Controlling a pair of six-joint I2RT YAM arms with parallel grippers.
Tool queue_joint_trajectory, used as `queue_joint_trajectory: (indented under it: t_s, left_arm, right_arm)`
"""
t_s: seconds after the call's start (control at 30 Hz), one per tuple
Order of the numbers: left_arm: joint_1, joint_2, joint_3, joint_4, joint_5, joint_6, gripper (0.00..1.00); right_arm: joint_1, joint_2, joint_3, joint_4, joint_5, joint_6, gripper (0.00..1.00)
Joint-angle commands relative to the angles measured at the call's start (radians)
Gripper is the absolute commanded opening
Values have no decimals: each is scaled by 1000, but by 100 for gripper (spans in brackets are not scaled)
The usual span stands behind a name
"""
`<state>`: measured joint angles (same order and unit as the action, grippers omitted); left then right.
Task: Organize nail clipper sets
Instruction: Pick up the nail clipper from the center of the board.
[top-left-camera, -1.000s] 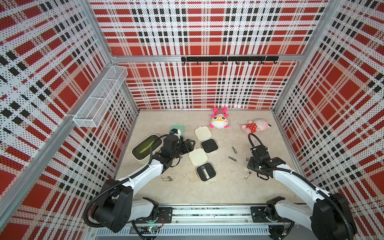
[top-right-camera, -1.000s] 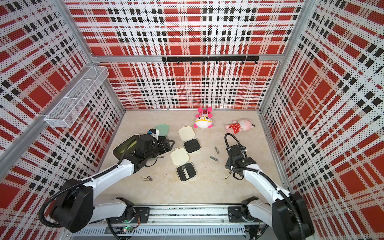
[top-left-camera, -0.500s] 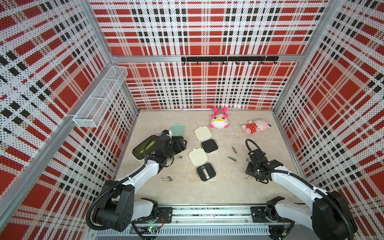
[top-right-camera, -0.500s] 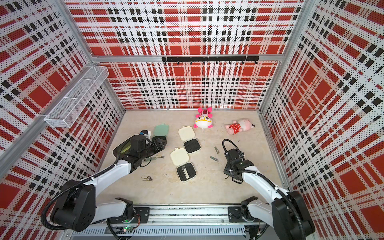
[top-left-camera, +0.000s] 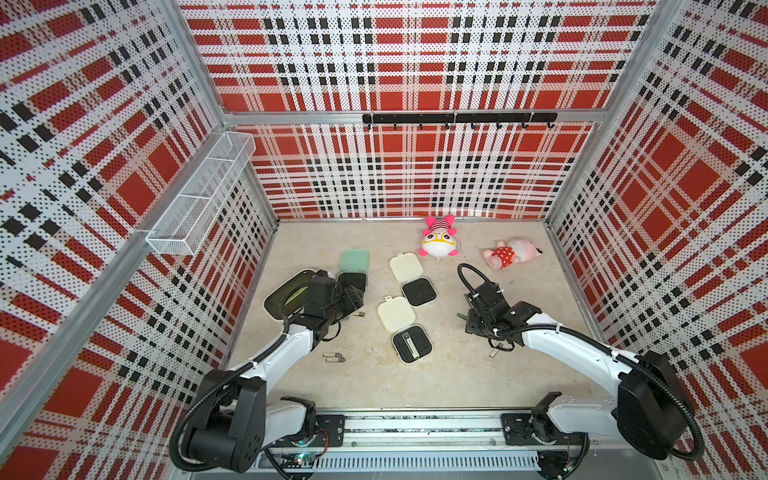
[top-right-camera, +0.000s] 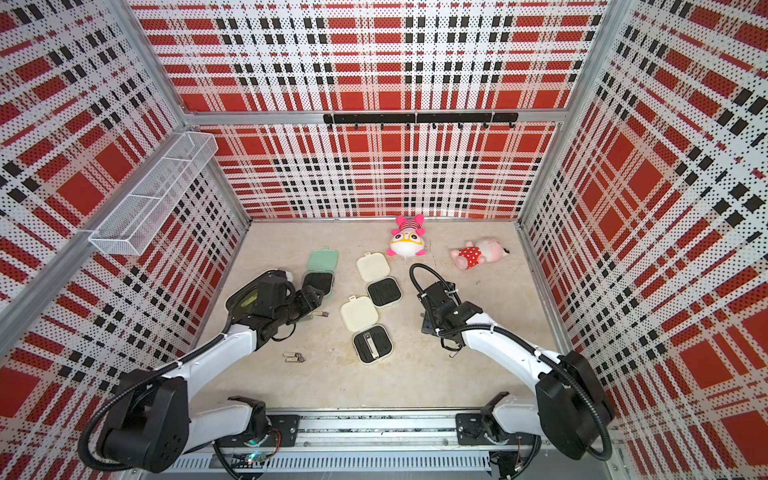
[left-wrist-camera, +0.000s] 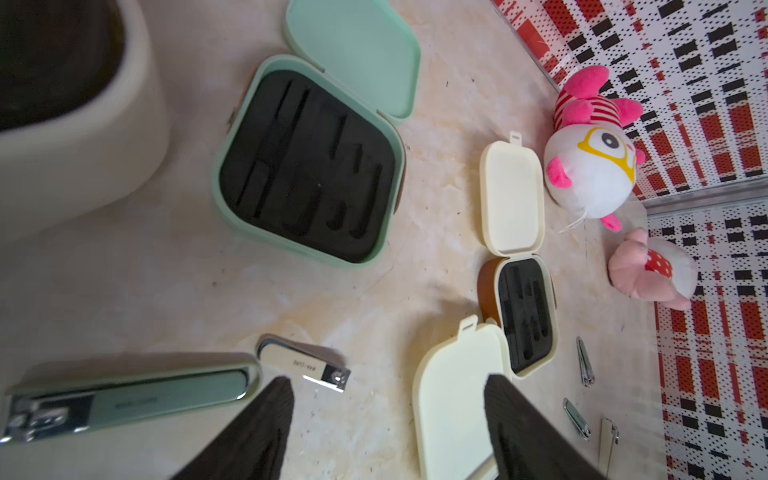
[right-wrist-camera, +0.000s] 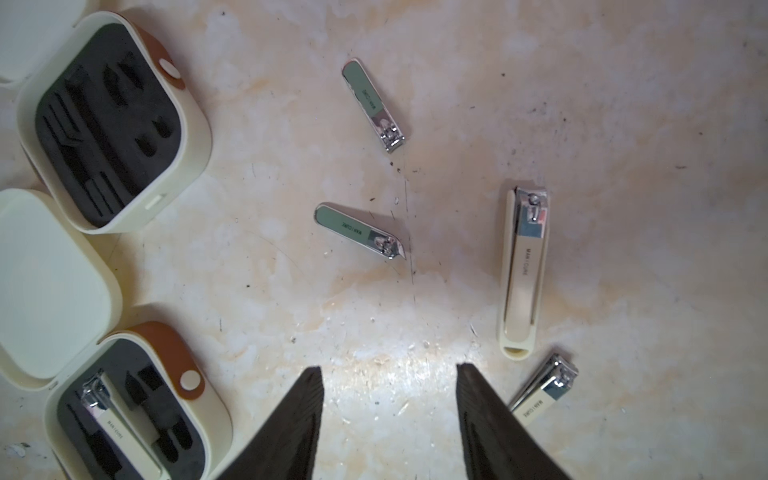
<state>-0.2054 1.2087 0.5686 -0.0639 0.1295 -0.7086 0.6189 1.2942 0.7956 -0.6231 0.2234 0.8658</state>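
Nail clipper sets (top-left-camera: 396, 313) barely begun: you had one clipper (top-left-camera: 408, 343) seated.
All three lay open mid-frame; only the lower cream case (top-left-camera: 423, 347) held a clipper. The mint case (top-left-camera: 353, 279) and upper cream case (top-left-camera: 419, 292) sat empty, loose clippers (right-wrist-camera: 359, 232) strewn over the desk (top-left-camera: 415, 386). Your left end effector (left-wrist-camera: 387, 378) and right end effector (right-wrist-camera: 388, 368) both gaped wide, holding nothing.

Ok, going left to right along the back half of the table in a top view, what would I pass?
Cream bin → mint green case → far cream case → plush toy with glasses → pink plush toy. The near cream case sits in the front half, so it is left out.
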Motion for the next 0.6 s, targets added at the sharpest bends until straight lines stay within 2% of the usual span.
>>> queue_joint_trajectory:
  t_s: [0.0, 0.33, 0.57]
  left_arm:
    - [18, -60, -38, -95, -59, -21, 81]
    - [26, -200, -106, -273, -137, -119, 100]
    - [16, -264, -110, -371, -152, -167, 98]
  right_arm:
    - [16, 12, 16, 77, -10, -24, 56]
    - [109, 47, 15, 203, -12, -32, 59]
    - [136, 34, -29, 266, -44, -17, 60]
